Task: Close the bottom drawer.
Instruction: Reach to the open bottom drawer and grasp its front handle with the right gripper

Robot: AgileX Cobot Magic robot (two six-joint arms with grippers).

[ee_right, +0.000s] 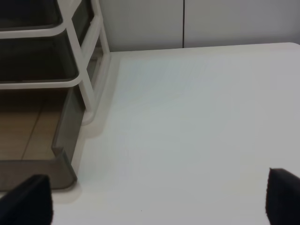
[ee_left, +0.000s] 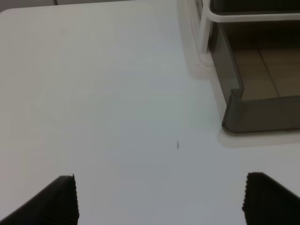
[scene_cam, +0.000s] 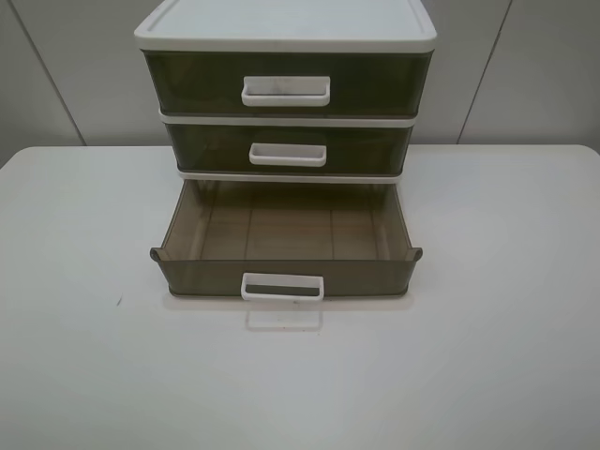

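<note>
The bottom drawer [scene_cam: 216, 277] of the white-topped unit [scene_cam: 281, 23] is pulled out wide and is empty, with its white loop handle [scene_cam: 282, 287] facing the table's front. Neither gripper shows in the exterior high view. In the left wrist view my left gripper [ee_left: 161, 199] is open and empty above the bare table, and the drawer's left front corner [ee_left: 262, 112] lies ahead of it. In the right wrist view my right gripper [ee_right: 157, 201] is open and empty, and the drawer's right front corner [ee_right: 61, 136] lies ahead beside one fingertip.
The unit stands at the back middle of a white table [scene_cam: 94, 356]. Its two upper drawers [scene_cam: 286, 84] [scene_cam: 288, 150] are pushed in. A small dark speck [scene_cam: 119, 301] marks the table on the left. A grey wall is behind.
</note>
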